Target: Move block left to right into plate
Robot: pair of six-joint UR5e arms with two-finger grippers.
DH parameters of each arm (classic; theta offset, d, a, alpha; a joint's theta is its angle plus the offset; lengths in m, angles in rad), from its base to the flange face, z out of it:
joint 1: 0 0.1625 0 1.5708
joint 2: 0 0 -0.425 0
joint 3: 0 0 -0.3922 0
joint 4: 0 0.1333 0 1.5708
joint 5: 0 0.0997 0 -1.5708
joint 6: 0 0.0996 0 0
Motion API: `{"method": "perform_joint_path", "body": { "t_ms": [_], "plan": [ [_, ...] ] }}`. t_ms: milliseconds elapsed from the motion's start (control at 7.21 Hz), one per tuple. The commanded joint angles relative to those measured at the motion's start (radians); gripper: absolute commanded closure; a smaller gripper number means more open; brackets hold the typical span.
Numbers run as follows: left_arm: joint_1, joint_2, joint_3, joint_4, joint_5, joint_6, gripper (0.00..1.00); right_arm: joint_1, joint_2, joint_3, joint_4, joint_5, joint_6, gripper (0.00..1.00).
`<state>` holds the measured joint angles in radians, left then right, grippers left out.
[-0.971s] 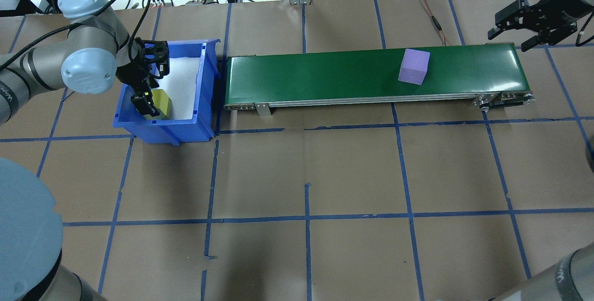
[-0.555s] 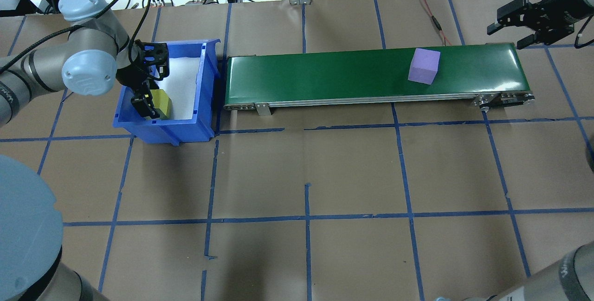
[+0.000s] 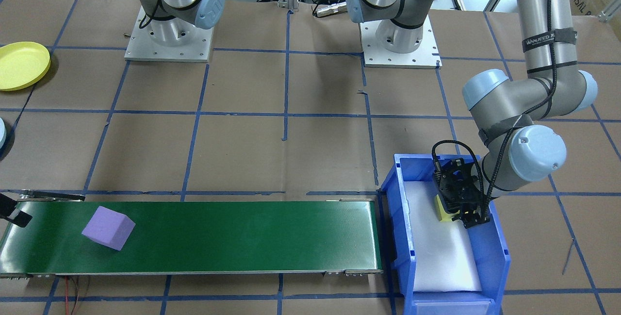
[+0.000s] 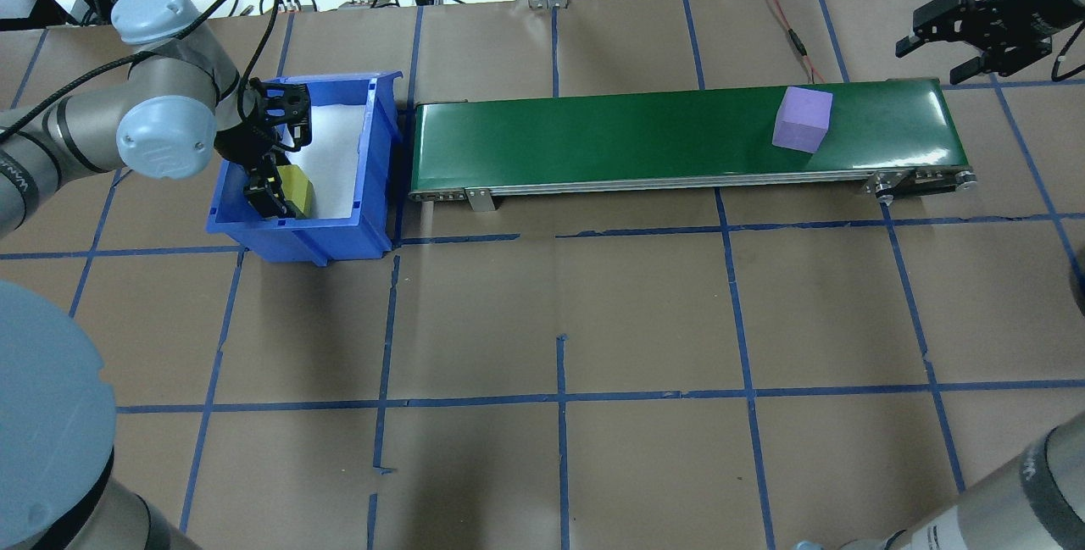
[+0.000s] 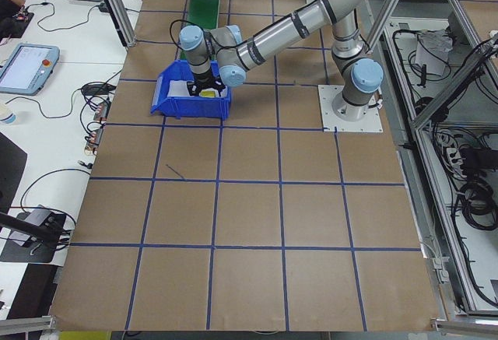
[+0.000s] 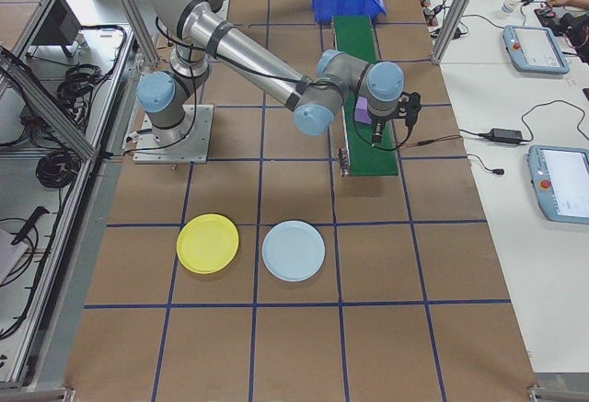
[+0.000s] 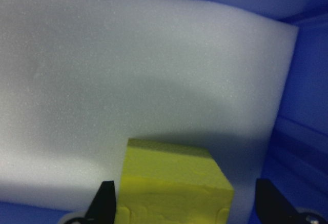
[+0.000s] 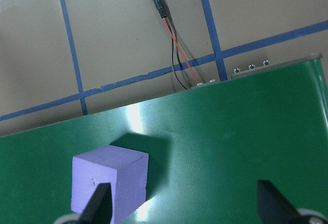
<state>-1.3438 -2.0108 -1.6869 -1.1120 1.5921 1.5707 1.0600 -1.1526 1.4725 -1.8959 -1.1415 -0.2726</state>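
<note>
We list a purple block at the right of the green conveyor, upper middle of the overhead view. Upper right, the right gripper hangs open beyond the belt end. Upper left, the left gripper straddles a yellow block in the blue bin, jaws apart. Yellow plate beside a pale blue plate, lower left of the right-side view. Arm band reads "WANJEED".

Two arms of silver-grey metal tubes with pale blue round joint caps. Black band with white lettering on the left arm. Black cable along it to the black left gripper. Square grey base plates with small screws.
</note>
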Motion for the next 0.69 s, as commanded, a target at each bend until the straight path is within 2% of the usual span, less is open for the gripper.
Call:
{"method": "perform_joint_path", "body": {
  "t_ms": [0,416,555],
  "plan": [
    [0.0,0.0,0.016,0.0,0.002,-0.012,0.63,0.0,0.005,0.015,0.0,0.0,0.012,0.0],
    [-0.012,0.093,0.052,-0.015,-0.001,-0.066,0.64,0.0,0.008,0.028,-0.002,-0.003,0.024,0.0],
    [-0.046,0.148,0.062,-0.02,-0.004,-0.086,0.64,0.001,0.01,0.028,-0.026,-0.003,0.053,0.0]
  ]
}}
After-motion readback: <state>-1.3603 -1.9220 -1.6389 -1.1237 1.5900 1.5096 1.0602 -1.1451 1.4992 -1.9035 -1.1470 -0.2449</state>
